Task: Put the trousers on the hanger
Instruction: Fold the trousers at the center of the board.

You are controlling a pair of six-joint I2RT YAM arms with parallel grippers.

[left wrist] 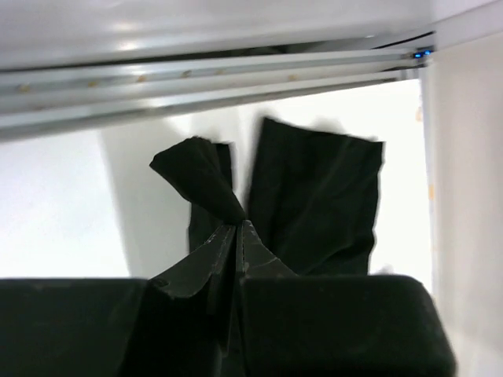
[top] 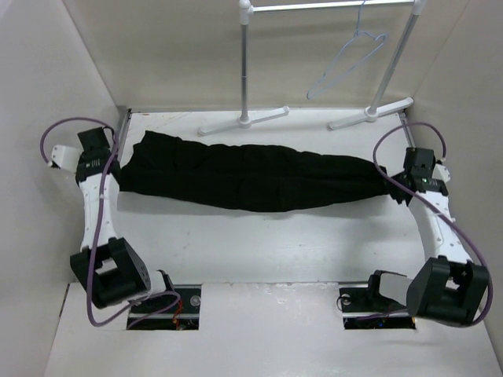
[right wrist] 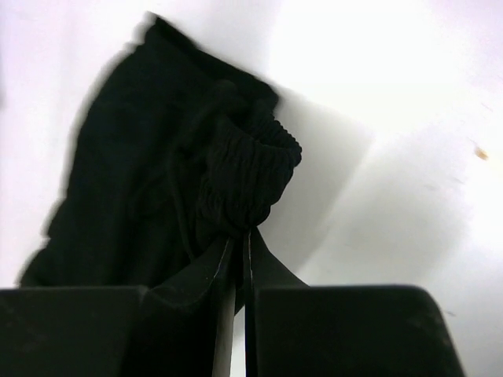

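Observation:
The black trousers (top: 251, 177) lie stretched across the table from left to right. My left gripper (top: 119, 167) is shut on the leg-cuff end, and in the left wrist view (left wrist: 238, 225) a pinched fold of the trousers (left wrist: 314, 196) rises from its tips. At the other end my right gripper (top: 391, 187) is shut on the ribbed waistband; the right wrist view (right wrist: 245, 233) shows the trousers (right wrist: 244, 177) bunched just above the tips. The pale lavender hanger (top: 346, 61) hangs from the rail at the back right, apart from both grippers.
A white rail stand has poles (top: 245, 63) and feet (top: 369, 114) at the table's far edge. White walls close in the left (top: 47, 78) and right sides. Both arm bases (top: 110, 271) sit at the near edge.

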